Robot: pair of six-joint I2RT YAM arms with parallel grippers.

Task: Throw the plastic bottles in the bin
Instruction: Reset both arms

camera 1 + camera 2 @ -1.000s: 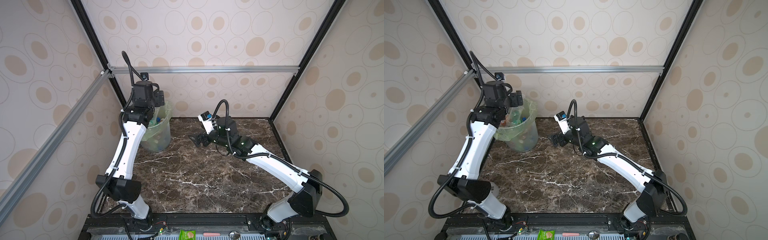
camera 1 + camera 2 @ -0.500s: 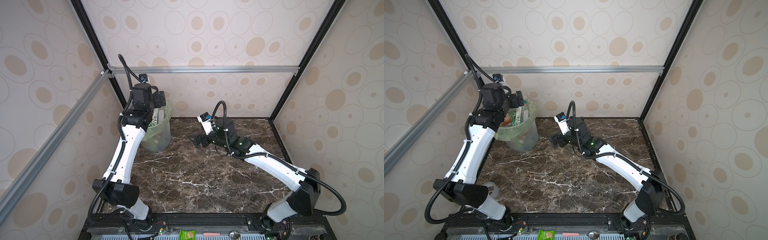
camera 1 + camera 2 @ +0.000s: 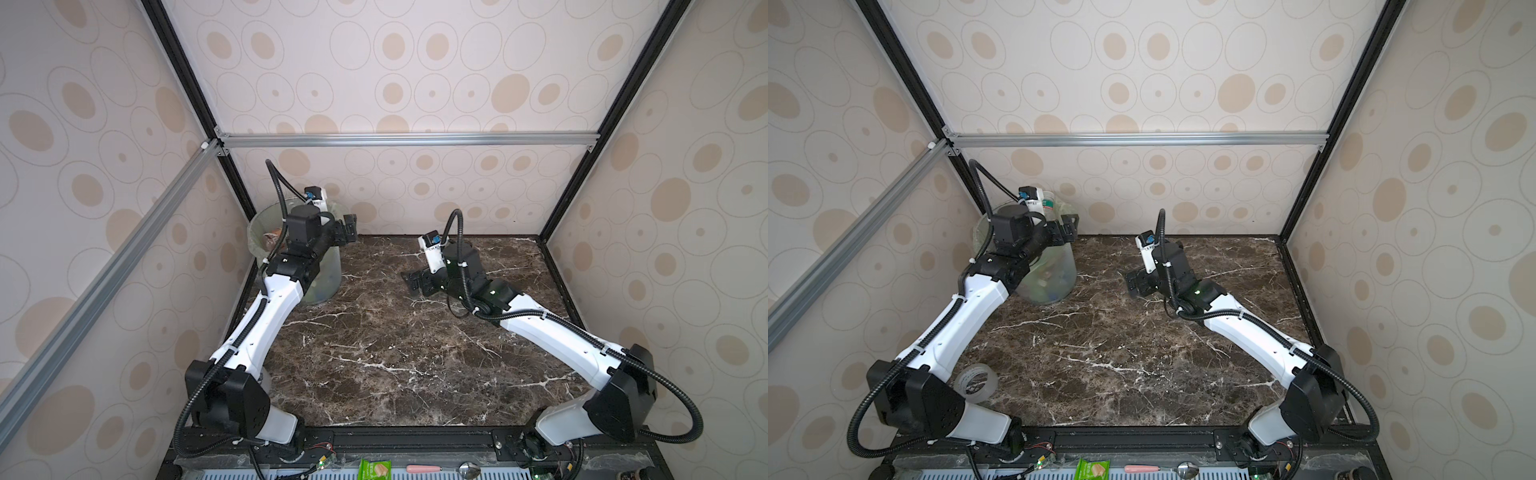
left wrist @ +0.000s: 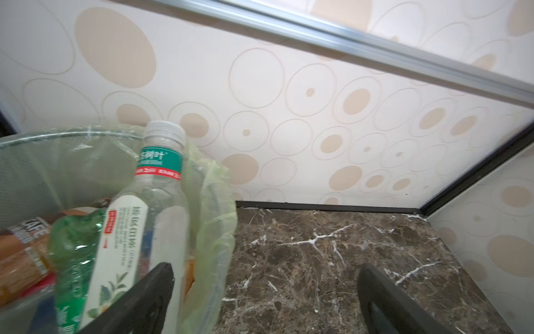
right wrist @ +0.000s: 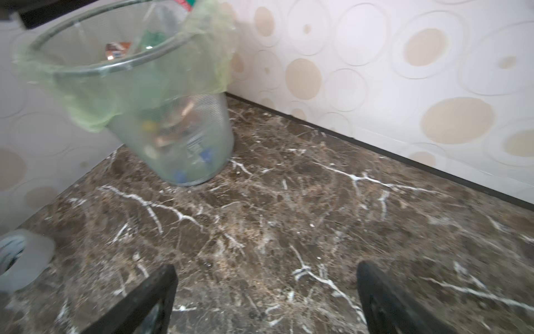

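Spreads left end effector (image 4: 265,292) and right end effector (image 5: 265,292) wide, empty; half hides crumpled plastic bottles (image 4: 75,245) in translucent bin (image 4: 57,134)

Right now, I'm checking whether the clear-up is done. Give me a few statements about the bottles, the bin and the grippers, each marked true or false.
1. The left gripper and the right gripper are both open, with nothing between their jaws. True.
2. A bottle lies on the marble table. False: none shows on it in any view. The ones in view are inside the bin.
3. A white-capped bottle sticks up past the bin's rim. True.
4. The bin lies tipped on its side. False: it stands upright in the far corner by the left arm.
5. The tape roll sits by the right arm's base. False: it sits by the left arm's base.
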